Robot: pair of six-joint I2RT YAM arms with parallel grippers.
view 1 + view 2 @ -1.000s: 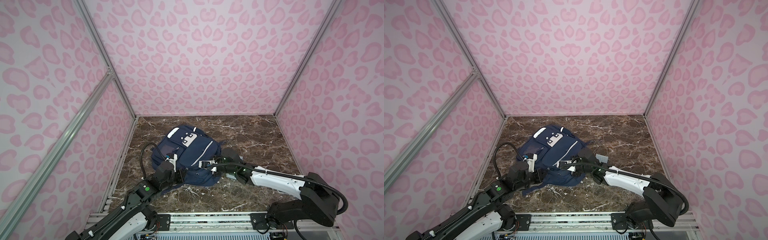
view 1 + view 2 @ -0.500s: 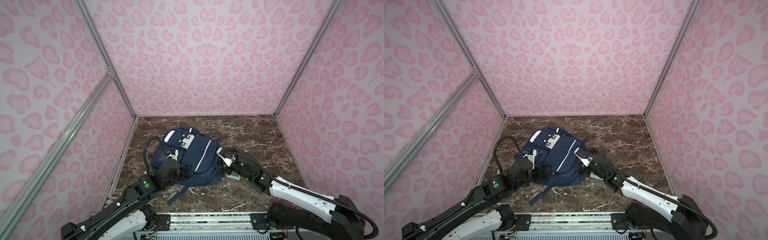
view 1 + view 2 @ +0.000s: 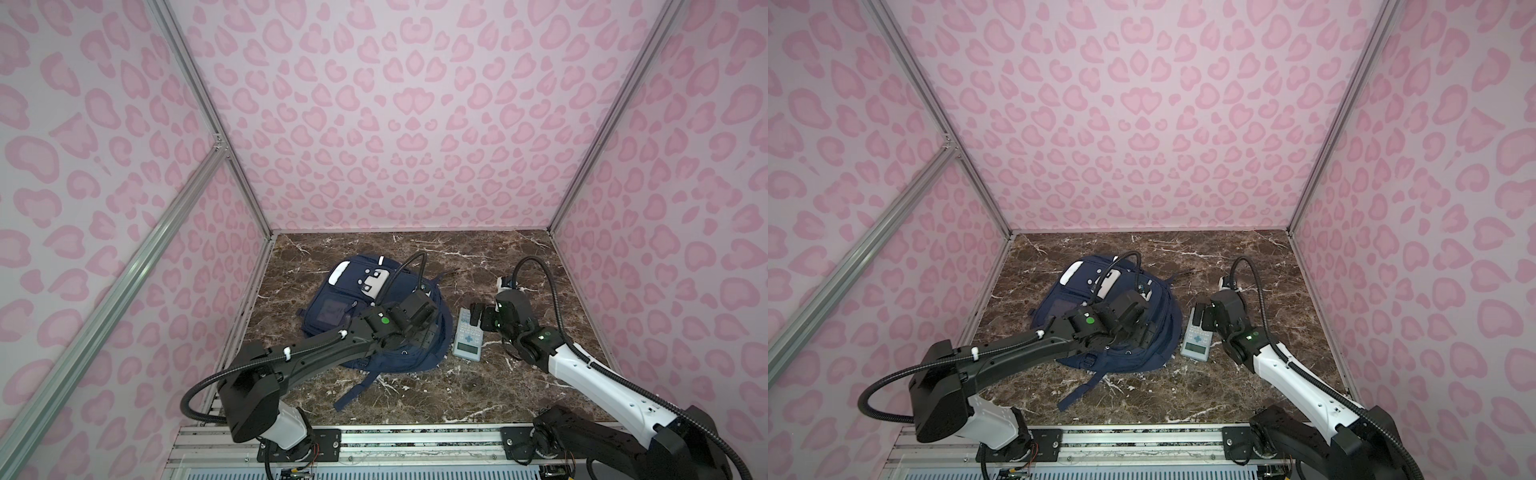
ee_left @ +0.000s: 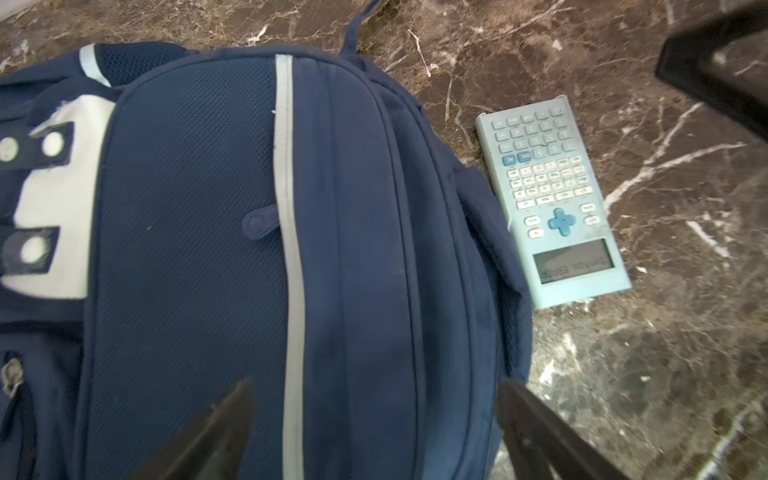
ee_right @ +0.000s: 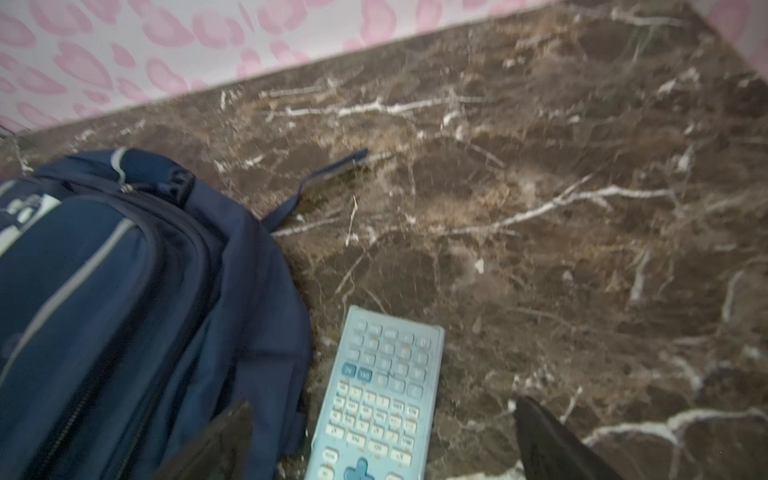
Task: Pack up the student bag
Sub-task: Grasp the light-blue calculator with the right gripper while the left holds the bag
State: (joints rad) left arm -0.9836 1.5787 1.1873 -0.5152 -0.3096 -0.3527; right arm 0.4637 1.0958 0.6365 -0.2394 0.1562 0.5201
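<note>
The student bag [image 3: 345,307] [image 3: 1075,303] is a navy backpack with white stripes. It lies flat on the marble floor, left of centre, in both top views. A light blue calculator [image 3: 468,338] [image 3: 1198,338] [image 4: 552,199] [image 5: 378,399] lies flat on the floor against the bag's right side. My left gripper [image 3: 426,332] [image 3: 1148,332] [image 4: 374,386] hovers open over the bag's right half and holds nothing. My right gripper [image 3: 478,320] [image 3: 1202,318] [image 5: 384,405] stands open above the calculator's far end.
Pink patterned walls [image 3: 415,124] close the back and both sides. A metal rail [image 3: 395,440] runs along the front. A loose bag strap [image 3: 357,386] trails toward the front, and another strap [image 5: 328,170] points to the back wall. Bare marble floor [image 3: 498,257] lies right and behind.
Both grippers were shut at the bag's front edge a second ago and now stand open. The bag lies in about the same place. Both arms have moved right, and the calculator shows beside the bag.
</note>
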